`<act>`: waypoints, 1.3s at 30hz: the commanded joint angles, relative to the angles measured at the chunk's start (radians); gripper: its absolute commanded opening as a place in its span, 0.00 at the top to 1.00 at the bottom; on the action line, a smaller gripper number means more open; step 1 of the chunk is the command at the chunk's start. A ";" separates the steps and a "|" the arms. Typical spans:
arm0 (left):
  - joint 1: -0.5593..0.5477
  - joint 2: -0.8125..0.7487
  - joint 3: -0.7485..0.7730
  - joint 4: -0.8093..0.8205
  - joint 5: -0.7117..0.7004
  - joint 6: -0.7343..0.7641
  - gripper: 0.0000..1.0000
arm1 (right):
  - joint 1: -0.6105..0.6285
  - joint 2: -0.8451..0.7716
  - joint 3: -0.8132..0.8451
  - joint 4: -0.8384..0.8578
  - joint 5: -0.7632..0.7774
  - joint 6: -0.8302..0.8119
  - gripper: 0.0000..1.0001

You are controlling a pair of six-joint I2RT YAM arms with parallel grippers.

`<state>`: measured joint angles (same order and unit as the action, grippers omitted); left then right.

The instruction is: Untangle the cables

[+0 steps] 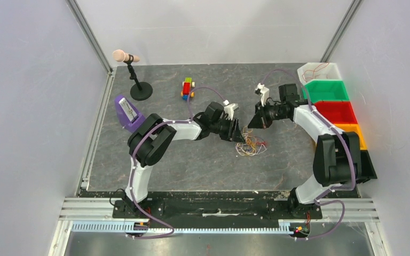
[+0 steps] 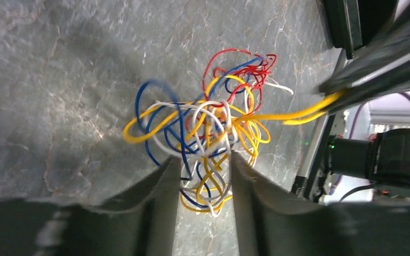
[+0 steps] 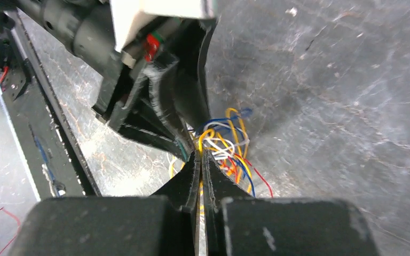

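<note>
**Right jaws pinch one yellow strand; left fingers straddle the knot**

The cables lie as one loose knot of thin yellow, blue, white and red loops on the grey table, directly under and between the two fingertip sets. The right gripper is fully closed, with a yellow strand nipped between its tips and running out taut from the knot toward it. The left gripper stands partly open, its fingers either side of the near part of the knot. Several loops sit in the gap, but nothing looks clamped.

These wires look feather-light, springy and slick. A pull on one strand will likely drag the whole bunch unless the rest is pinned. Single strands may slip from the pads, so a hold on a thicker cluster near the knot's core should anchor better, while the free loops at the rim suit pulling out. A hard tug could tighten the snarl.

The two sets of tips are several centimetres apart, the right set higher, so bringing them closer risks a knock. Bare table opens behind the left gripper and on its near side. Behind the right arm a row of bins lines the edge, narrowing its retreat. The block toy sits well apart, beyond the left gripper.
</note>
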<state>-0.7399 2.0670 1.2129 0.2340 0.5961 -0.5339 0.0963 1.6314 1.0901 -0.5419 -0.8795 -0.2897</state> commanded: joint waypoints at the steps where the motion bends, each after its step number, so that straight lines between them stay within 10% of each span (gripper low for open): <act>1: 0.001 -0.021 0.012 0.042 0.024 -0.013 0.67 | -0.001 -0.121 0.039 0.065 0.050 0.026 1.00; 7: 0.021 -0.207 -0.151 -0.082 0.036 0.092 0.91 | -0.088 -0.252 0.119 0.270 0.192 0.135 1.00; 16: 0.090 -0.350 -0.265 -0.319 0.021 0.260 0.90 | -0.257 -0.266 0.357 0.443 0.221 0.281 1.00; 21: 0.120 -0.408 -0.280 -0.318 0.067 0.270 0.98 | -0.254 -0.191 0.462 0.205 0.030 0.171 1.00; 25: 0.156 -0.395 -0.279 -0.171 0.158 0.034 0.98 | -0.151 -0.202 0.321 -0.055 -0.027 0.058 0.64; 30: 0.244 -0.360 -0.391 0.288 0.247 -0.508 0.98 | -0.018 -0.435 -0.094 0.167 0.023 0.130 0.37; 39: 0.254 -0.304 -0.414 0.490 0.215 -0.803 0.98 | 0.249 -0.436 -0.240 0.309 0.075 0.179 0.42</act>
<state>-0.4801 1.7432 0.8093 0.5388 0.7898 -1.1305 0.2359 1.2064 0.8886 -0.3912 -0.8345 -0.1421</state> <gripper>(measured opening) 0.046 0.575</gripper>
